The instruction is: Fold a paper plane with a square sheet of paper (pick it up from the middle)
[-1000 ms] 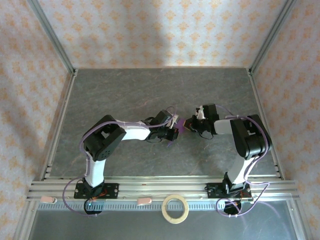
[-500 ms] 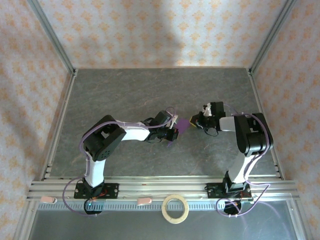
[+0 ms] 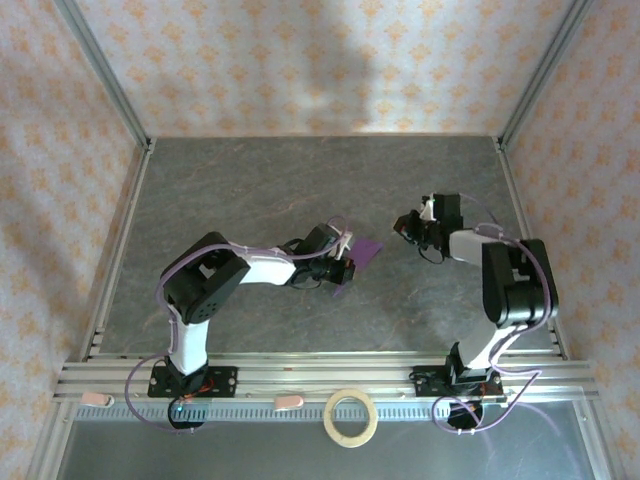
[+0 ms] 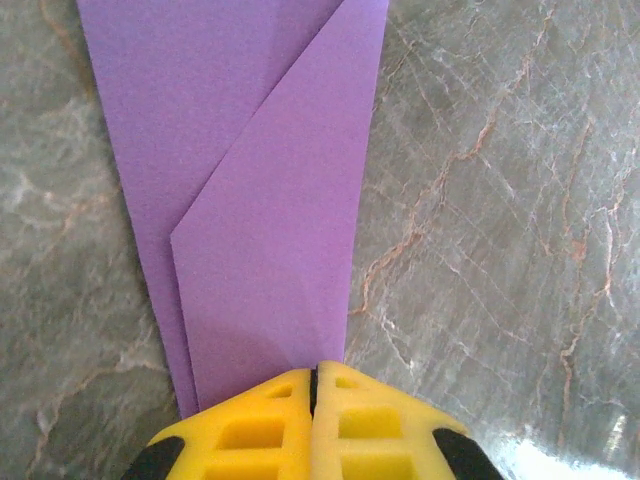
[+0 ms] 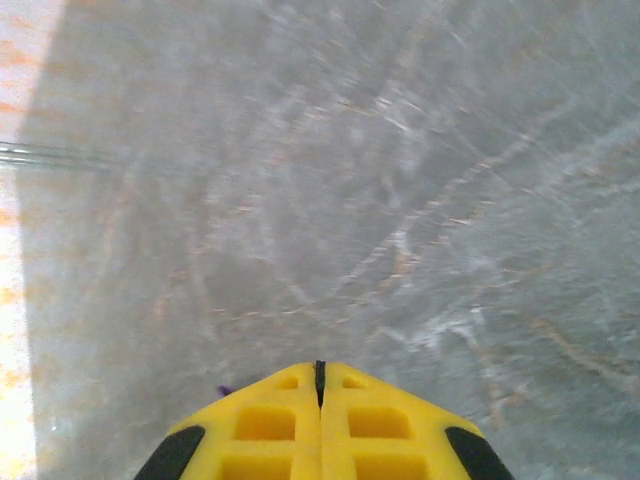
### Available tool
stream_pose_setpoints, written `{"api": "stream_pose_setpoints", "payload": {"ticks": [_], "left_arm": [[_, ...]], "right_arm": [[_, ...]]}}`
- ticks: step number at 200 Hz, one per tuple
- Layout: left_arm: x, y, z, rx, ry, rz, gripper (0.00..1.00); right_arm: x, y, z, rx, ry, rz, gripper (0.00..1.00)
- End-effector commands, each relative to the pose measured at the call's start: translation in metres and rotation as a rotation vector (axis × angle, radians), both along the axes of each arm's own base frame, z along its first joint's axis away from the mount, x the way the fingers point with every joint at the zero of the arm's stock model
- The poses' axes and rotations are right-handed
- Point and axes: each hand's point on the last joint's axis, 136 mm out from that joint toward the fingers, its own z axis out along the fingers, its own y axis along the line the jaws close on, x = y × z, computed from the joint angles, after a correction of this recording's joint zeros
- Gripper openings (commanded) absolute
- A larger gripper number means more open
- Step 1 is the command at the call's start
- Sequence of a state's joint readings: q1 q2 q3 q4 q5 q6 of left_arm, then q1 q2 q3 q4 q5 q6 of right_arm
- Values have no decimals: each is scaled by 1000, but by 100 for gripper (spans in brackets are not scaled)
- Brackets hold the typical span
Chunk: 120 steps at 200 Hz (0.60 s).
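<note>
The paper (image 3: 367,251) lies mid-counter, between the two hands and at the tip of the left hand (image 3: 351,262). In the left wrist view the paper (image 4: 260,200) is a long purple strip lying flat on the grey veined counter (image 4: 500,200), with a slanted flap folded over it. Its far end is cut off by the top of the frame. Its near end runs under the left hand (image 4: 313,378), whose yellow fingers are nearly shut. Whether the tips bear down on the paper or grip it I cannot tell.

From above, a clear patch of purple shows past the tip of the left hand. It is plainly the paper.

The right hand (image 3: 404,228) is well apart from the paper, off to the right, with nothing in it. In its wrist view the right hand (image 5: 320,374) has its fingers closed tight over bare, blurred counter (image 5: 400,150). A tiny purple speck (image 5: 222,390) beside them is hard to make out.

Nothing lies between the hands but the paper and open counter (image 3: 250,190). A tan tape ring (image 3: 351,417) sits at the near edge, past the metal rail (image 3: 330,375), away from both hands. Patterned walls (image 3: 320,60) close the counter in on three sides.
</note>
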<state>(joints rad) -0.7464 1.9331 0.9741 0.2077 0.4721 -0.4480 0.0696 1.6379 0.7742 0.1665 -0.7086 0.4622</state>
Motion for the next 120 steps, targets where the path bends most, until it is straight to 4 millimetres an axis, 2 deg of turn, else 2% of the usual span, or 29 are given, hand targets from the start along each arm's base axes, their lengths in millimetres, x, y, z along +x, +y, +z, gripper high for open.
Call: {"api": "stream_pose_setpoints", "payload": {"ticks": [1,12,17,37,49,68,87,103,120], "left_arm": [[-55,42,-56,163,279,73,0],[-52,36,-44,115,269,99,0],[-47,31,-27,75,238,107,0],[-38,22,9,-6,177,120,0],[-30,19,33,-38,124,124,6],[-21,23,60,-62,61,130,14],[-12,40,69,-50,34,164,18],[-4,57,65,-49,38,195,23],[1,65,56,-62,76,191,25]], "right_arm": [[-16,7,15,37,-35,6,1],[-27,12,13,54,-26,16,3],[-31,13,12,59,-18,18,3],[-47,21,10,58,-7,40,7],[-55,23,10,51,-9,40,10],[-63,26,12,62,-18,37,17],[-72,30,12,75,-5,29,21],[-80,35,11,79,1,34,23],[-90,38,7,67,16,38,25]]}}
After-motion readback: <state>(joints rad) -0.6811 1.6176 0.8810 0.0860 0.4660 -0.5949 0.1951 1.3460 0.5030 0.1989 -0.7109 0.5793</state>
